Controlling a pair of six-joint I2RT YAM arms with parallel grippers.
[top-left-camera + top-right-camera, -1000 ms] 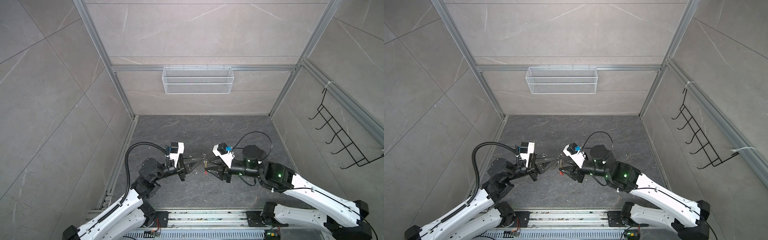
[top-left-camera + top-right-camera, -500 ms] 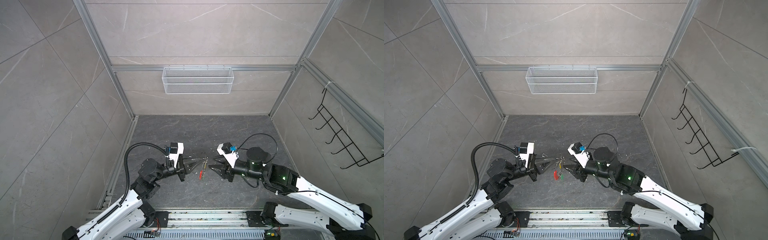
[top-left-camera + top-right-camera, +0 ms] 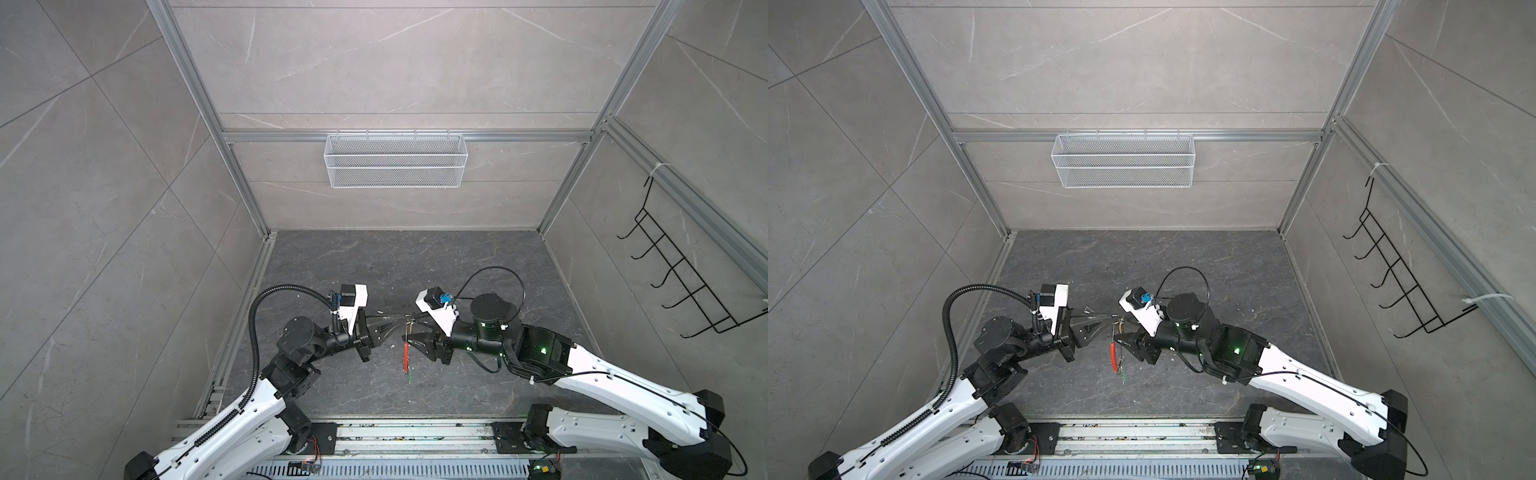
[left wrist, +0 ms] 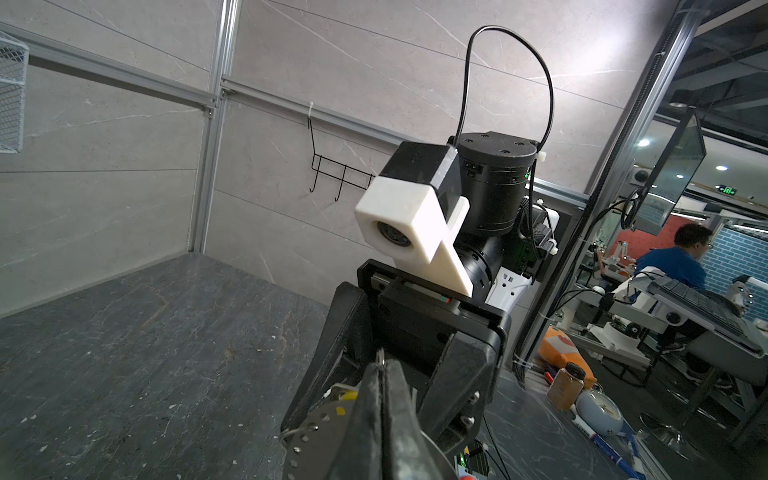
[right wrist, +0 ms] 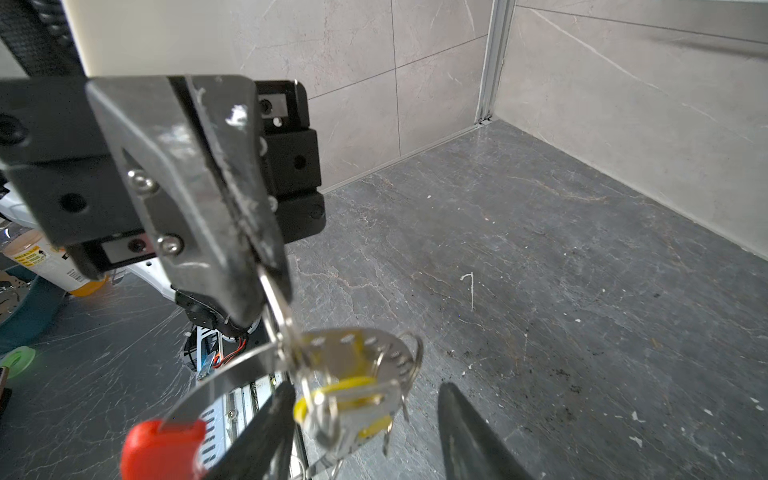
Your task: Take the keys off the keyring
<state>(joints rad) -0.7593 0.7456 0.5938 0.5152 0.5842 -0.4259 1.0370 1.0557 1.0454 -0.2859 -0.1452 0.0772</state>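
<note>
Nearest the right wrist camera, the released right gripper [image 5: 365,388] has its black fingers [image 5: 266,419] on either side of the small metal key with a yellow plastic head [image 5: 353,399]. Behind hangs the keyring [image 5: 232,372], a thin grey metal band dotted with holes, its red curved plastic segment [image 5: 162,449] cut off at the frame edge. The left gripper [image 5: 266,291] is clenched on its top; which part it pinches is hard to see. In both top views the keyring hangs between the grippers, long axis pointing down, the tiny green-headed key [image 3: 409,376] lowest
</note>
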